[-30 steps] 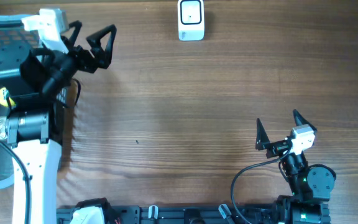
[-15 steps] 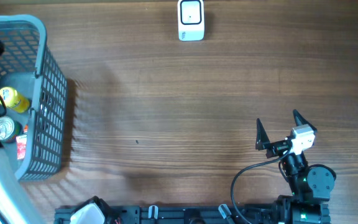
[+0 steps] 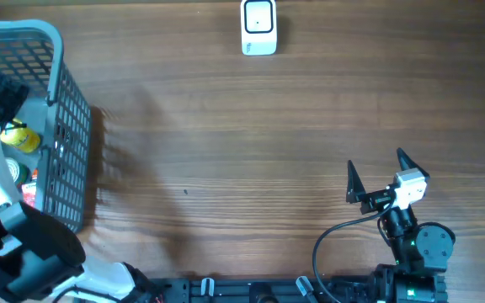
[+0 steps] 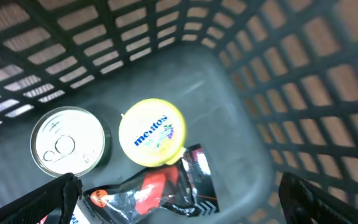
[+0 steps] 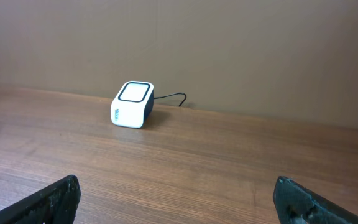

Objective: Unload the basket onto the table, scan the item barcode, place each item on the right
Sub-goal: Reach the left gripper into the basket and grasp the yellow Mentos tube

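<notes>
A grey mesh basket stands at the table's left edge. In it lie a yellow Mentos tub, a silver tin can and a black-and-red foil packet. My left gripper hangs open above them, over the packet, holding nothing; in the overhead view it is the dark shape over the basket. The white barcode scanner sits at the far middle of the table, also in the right wrist view. My right gripper rests open and empty near the front right.
The basket's tall mesh walls close in round the items on all sides. The scanner's black cable trails off behind it. Bare wooden tabletop lies between basket, scanner and right arm.
My left arm has swung from beside the basket's right rim to above its inside, now pointing down at the items. The right arm has not moved.
</notes>
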